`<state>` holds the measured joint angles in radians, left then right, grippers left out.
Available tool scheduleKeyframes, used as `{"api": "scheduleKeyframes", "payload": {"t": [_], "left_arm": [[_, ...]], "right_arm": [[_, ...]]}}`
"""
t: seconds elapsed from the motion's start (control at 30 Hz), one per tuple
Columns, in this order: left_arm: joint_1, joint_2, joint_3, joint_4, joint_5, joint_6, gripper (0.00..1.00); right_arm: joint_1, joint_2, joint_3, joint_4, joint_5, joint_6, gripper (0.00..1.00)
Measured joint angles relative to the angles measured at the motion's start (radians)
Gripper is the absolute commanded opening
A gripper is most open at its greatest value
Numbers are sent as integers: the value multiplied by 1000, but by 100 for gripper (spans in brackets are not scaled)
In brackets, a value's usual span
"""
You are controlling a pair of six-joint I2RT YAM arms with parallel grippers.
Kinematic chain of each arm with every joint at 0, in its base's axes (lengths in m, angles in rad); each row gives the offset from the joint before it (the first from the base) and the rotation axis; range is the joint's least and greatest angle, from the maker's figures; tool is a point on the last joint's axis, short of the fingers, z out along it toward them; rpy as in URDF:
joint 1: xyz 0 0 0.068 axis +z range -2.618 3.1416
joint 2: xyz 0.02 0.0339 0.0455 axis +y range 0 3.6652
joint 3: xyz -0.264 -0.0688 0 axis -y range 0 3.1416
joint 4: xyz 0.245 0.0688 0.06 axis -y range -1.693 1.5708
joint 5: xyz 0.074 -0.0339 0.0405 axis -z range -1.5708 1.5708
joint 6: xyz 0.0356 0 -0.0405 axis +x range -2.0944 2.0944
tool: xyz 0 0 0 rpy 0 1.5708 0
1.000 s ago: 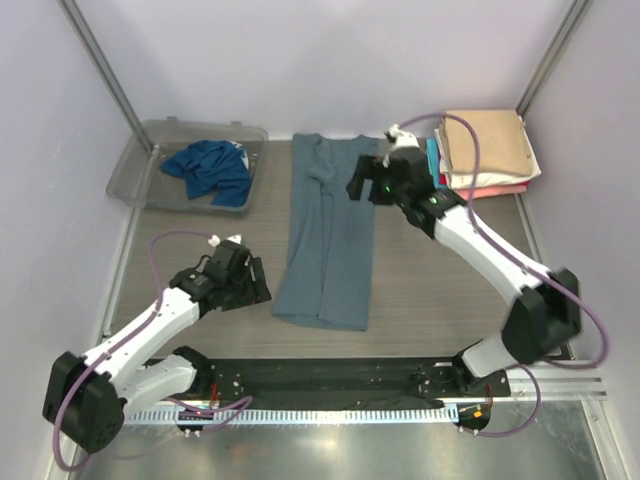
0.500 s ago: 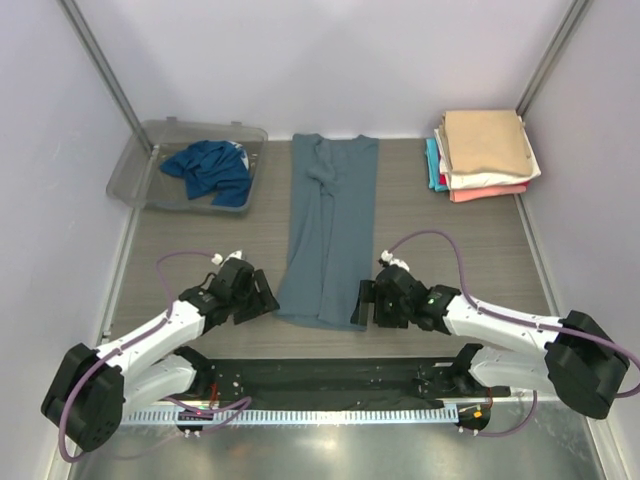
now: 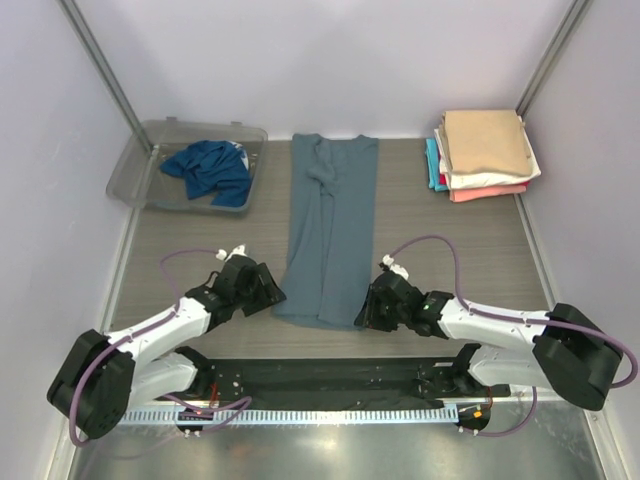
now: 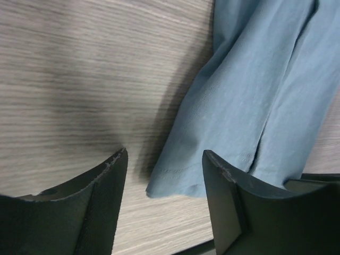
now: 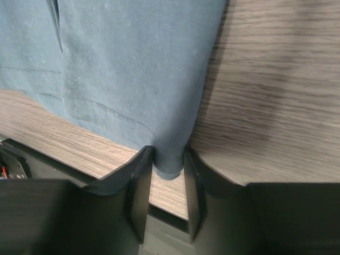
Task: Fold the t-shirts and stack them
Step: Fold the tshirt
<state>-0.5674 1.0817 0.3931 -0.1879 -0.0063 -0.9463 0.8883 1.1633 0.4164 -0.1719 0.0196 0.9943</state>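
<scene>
Pinching the near right corner of the hem, the right tool (image 5: 169,155) is closed on the blue shirt (image 5: 133,64); in its wrist view the cloth fills the narrow gap between the two fingers. The left tool (image 4: 164,152) is open, with its fingers wide apart and low over the worktop (image 4: 64,79). The near left corner of the hem lies between them but is not yet clamped.

I judge the step in hand to be taking both near corners, so that the hem can be folded over toward the collar. The next move calls for the left tool to close on its corner. After that both tools should rise together and carry the hem to the far end at the same pace, otherwise the fold may come out skewed.

The blue shirt lies flat in the middle of the worktop as a long narrow strip, with its sides apparently folded in already. It runs from the two tools at the near edge to the far edge. A crumpled deep blue shirt (image 3: 212,170) sits in the tub (image 3: 135,180) at the far left, well apart from it. The stack (image 3: 485,145) of folded shirts is at the far right, also well apart.
</scene>
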Motion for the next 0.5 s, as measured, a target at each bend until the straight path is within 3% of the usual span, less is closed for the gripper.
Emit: {"api": "scheduleKeyframes", "payload": {"t": [0.17,0.27,0.43,0.47,0.5], "left_arm": [[-2,28,-3,40,3,-10,48],[-15,39,-4,54,3,-16,48],[-72,37,-16,80,8,-41,47],[-89,34,-21,86,7,-48,29],[-106,31,-26,89,7,-62,22]], "right_arm": [[3,13,-11,23,1,9,12],[3,10,-14,26,1,12,4],[3,-16,-18,0,9,14,1],[3,-26,-19,-11,13,14,1],[3,-35,-21,-21,17,14,1]]}}
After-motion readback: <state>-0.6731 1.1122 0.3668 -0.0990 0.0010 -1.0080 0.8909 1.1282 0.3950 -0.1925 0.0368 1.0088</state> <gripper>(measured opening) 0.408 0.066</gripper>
